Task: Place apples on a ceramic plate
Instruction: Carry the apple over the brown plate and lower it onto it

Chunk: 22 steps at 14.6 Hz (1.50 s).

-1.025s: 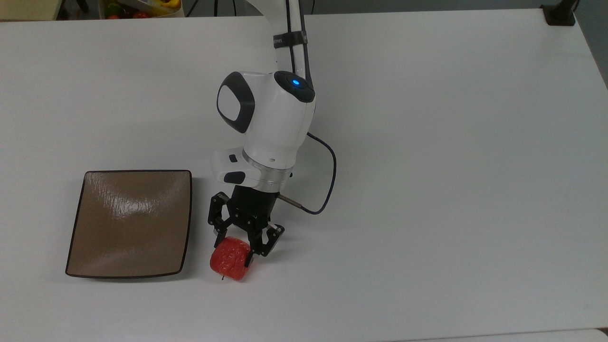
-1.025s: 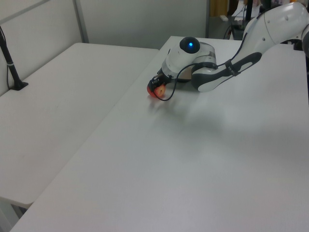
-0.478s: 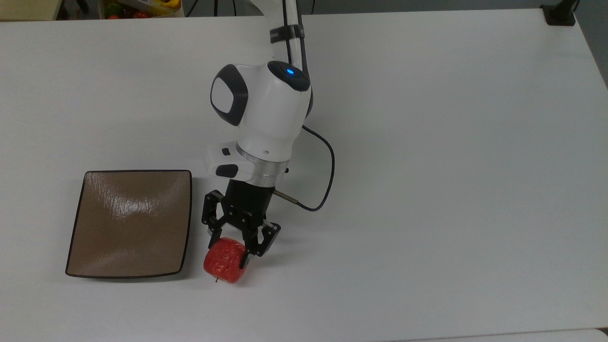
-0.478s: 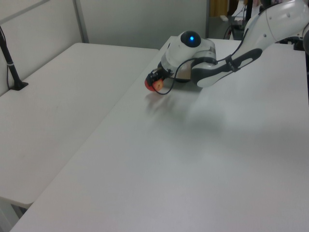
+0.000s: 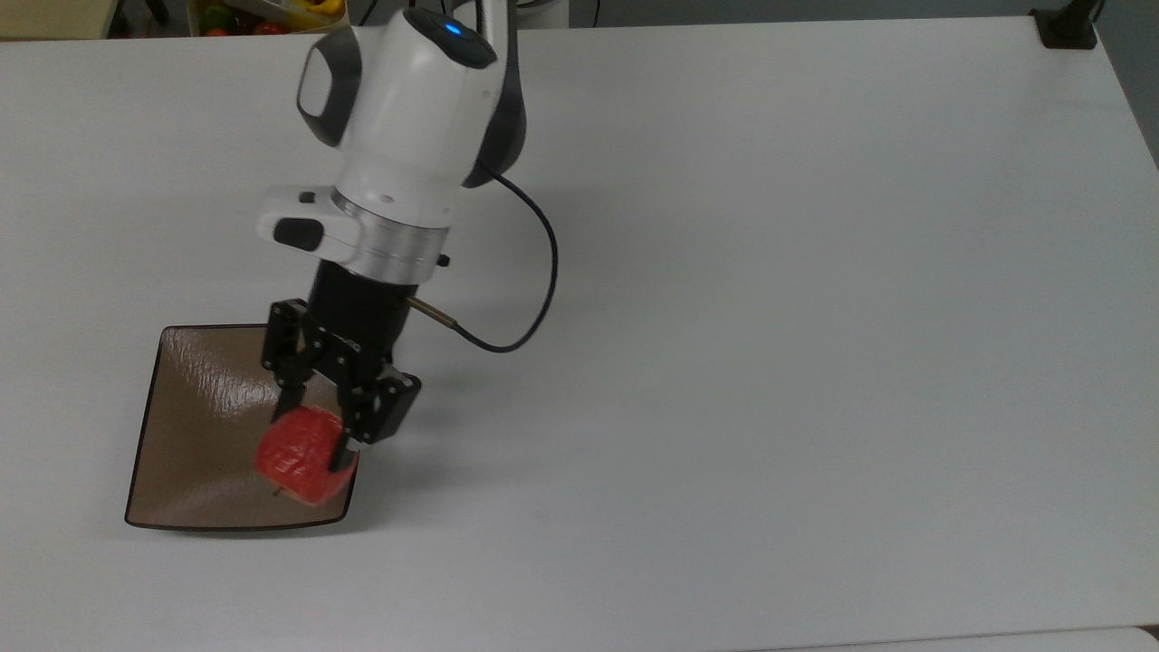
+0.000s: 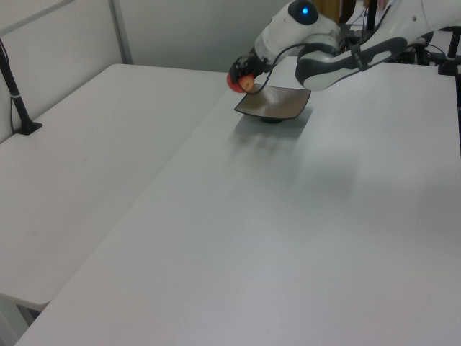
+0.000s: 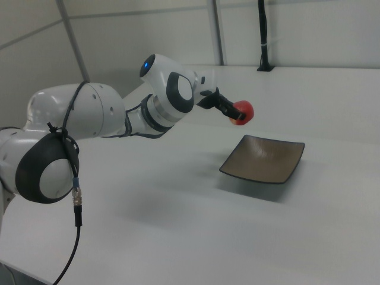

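while clamped on the apple [image 5: 303,455], gripper [image 5: 312,433] hangs above ceramic plate [image 5: 195,426]; no contact w/ it.

no legible text, labels, brands or numbers anywhere (arm casing plain white, no readable marking).

My pincer [image 5: 317,426] hides the apple's [image 5: 299,466] upper right side in the top view; apple covers part of the plate's [image 5: 190,435] right edge. My arm runs off the top edge. In the left view, stem too small to tell. Coloured stuff at the top view's upper-left corner [image 5: 263,14] is cut off, can't ID.
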Tool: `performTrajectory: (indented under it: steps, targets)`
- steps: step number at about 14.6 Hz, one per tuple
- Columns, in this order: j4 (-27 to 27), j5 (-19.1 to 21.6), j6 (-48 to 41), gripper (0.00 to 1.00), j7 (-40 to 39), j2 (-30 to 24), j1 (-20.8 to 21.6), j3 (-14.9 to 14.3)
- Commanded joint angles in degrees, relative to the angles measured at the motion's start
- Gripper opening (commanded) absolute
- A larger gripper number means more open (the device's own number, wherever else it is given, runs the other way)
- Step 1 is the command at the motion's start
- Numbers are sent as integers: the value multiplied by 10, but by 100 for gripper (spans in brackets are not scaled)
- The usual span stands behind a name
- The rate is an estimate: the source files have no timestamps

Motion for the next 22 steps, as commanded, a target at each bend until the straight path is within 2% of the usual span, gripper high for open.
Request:
performTrajectory:
  steps: [1, 5, 8, 15, 18, 20, 21, 22]
  targets:
    - [-68, -19, 12, 42, -15, -34, -31, 7]
    - [-82, -21, 12, 52, -31, -26, -41, 7]
    - [-92, -21, 11, 100, -31, -24, -40, 7]
    - [-93, -25, 7, 100, -32, -26, -41, 7]
    - [-129, -21, -16, 100, -57, -41, -41, 12]
    - [-159, -14, -57, 100, -86, -60, -50, 35]
    - [-180, -6, -70, 100, -110, -74, -56, 43]
    - [-187, 25, -76, 100, -135, -85, -57, 43]
